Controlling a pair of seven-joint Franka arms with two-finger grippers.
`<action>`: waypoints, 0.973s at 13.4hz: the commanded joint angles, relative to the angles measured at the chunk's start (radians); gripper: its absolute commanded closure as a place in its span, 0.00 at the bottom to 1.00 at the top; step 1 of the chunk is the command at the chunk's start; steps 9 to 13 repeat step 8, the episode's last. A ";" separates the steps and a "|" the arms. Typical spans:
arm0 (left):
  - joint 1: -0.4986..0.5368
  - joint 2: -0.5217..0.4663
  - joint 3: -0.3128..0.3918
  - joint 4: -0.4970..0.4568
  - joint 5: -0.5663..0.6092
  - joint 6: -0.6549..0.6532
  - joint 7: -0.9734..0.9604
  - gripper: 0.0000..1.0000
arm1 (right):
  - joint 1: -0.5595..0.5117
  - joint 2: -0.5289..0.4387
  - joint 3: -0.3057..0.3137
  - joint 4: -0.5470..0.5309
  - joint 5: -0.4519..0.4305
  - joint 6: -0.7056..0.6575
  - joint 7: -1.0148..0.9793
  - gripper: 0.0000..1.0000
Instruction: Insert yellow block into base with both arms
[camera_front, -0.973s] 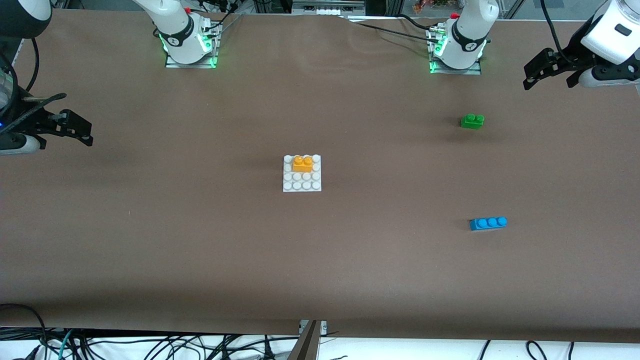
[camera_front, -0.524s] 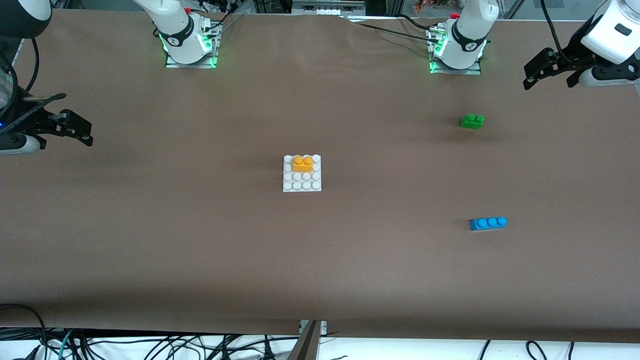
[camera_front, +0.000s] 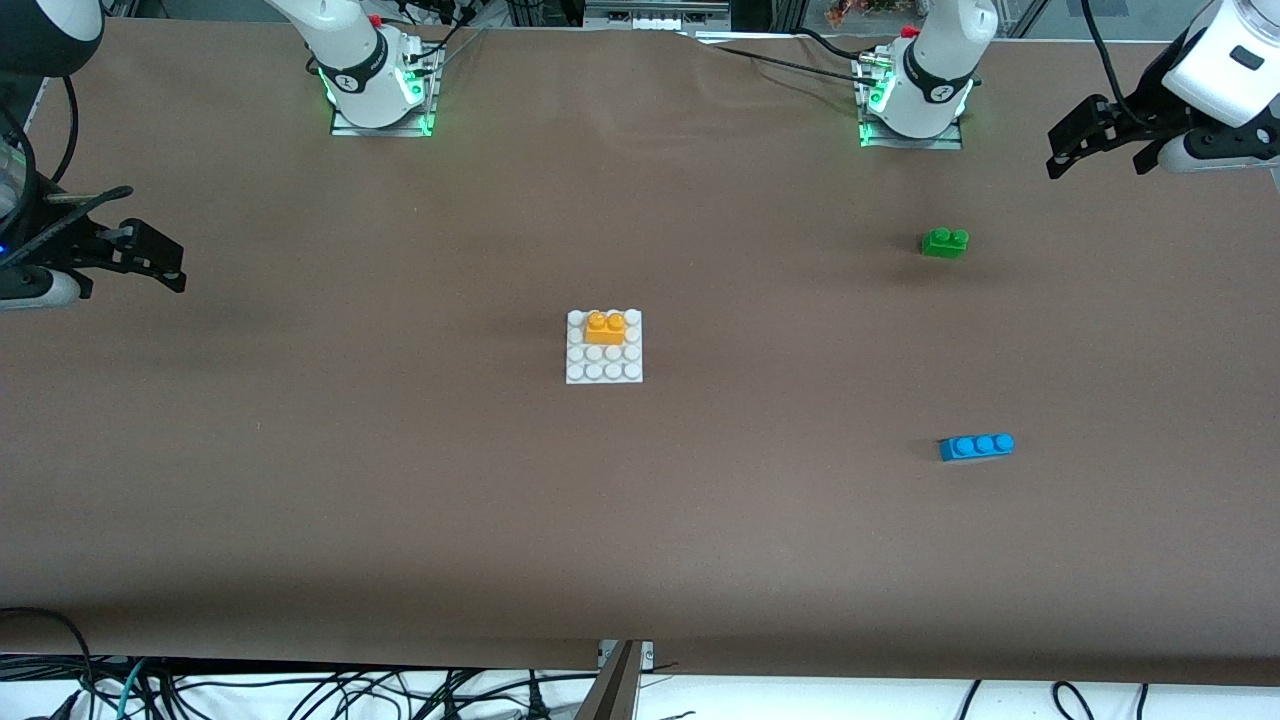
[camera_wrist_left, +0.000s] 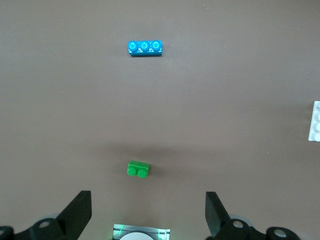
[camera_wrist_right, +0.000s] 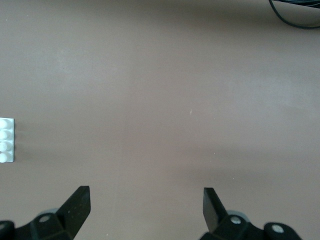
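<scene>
The yellow block (camera_front: 605, 328) sits on the white base (camera_front: 600, 371) at mid-table, on the part of the base farther from the front camera. My left gripper (camera_front: 1090, 142) is open and empty, held up over the left arm's end of the table; its own view shows it spread wide (camera_wrist_left: 148, 207). My right gripper (camera_front: 150, 258) is open and empty, held up over the right arm's end; its own view shows it spread wide (camera_wrist_right: 145, 202). An edge of the base shows in the left wrist view (camera_wrist_left: 316, 121) and the right wrist view (camera_wrist_right: 6, 140). Both arms wait.
A green two-stud brick (camera_front: 944, 242) lies toward the left arm's end, near that arm's base (camera_front: 912, 120). A blue three-stud brick (camera_front: 976, 446) lies nearer the front camera. Both show in the left wrist view, green (camera_wrist_left: 138, 169) and blue (camera_wrist_left: 145, 47).
</scene>
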 joint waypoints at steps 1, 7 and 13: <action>0.008 -0.020 -0.007 -0.021 0.028 0.008 0.022 0.00 | -0.002 -0.003 0.007 0.005 -0.009 -0.008 0.012 0.00; 0.006 -0.017 -0.007 -0.024 0.026 0.010 0.020 0.00 | -0.002 -0.003 0.007 0.005 -0.009 -0.008 0.005 0.00; 0.006 -0.017 -0.007 -0.027 0.026 0.010 0.020 0.00 | -0.002 -0.003 0.007 0.005 -0.009 -0.008 0.004 0.00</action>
